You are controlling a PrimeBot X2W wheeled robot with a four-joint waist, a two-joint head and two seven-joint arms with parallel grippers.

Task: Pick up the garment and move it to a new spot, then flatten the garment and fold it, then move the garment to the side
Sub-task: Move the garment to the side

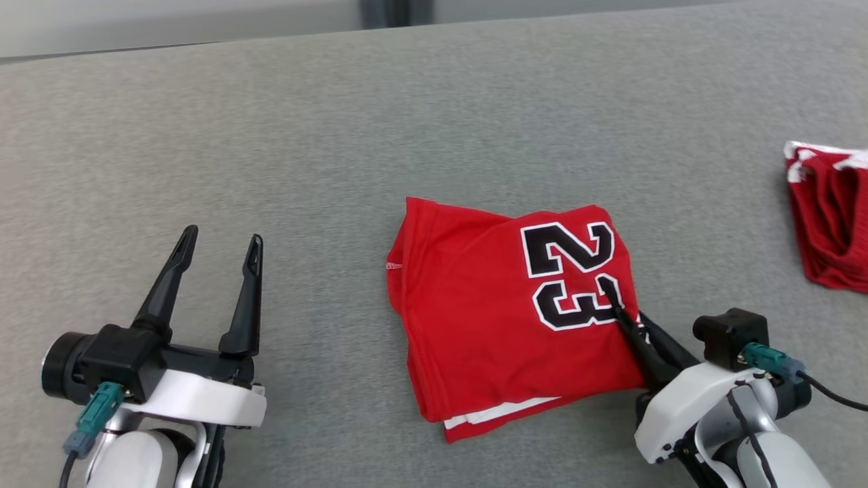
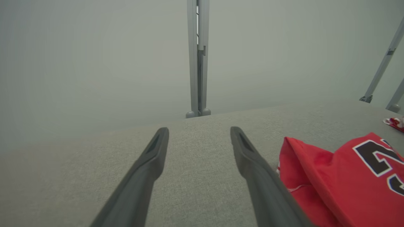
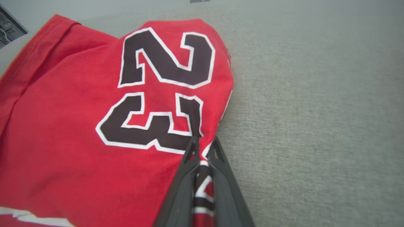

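Grey woven-fabric table (image 1: pixel 271 135) runs across the whole scene, matte, with no strong shadows. Plain pale grey wall (image 2: pixel 94 63) behind it. Grey vertical metal post (image 2: pixel 198 56) stands at the table's far edge. Slanted grey metal struts (image 2: pixel 382 67) at the far right corner. Light is soft and even.

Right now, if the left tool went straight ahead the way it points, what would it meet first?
Probably nothing close: the left tool points across the gray tabletop; the red jersey lies off to its right.
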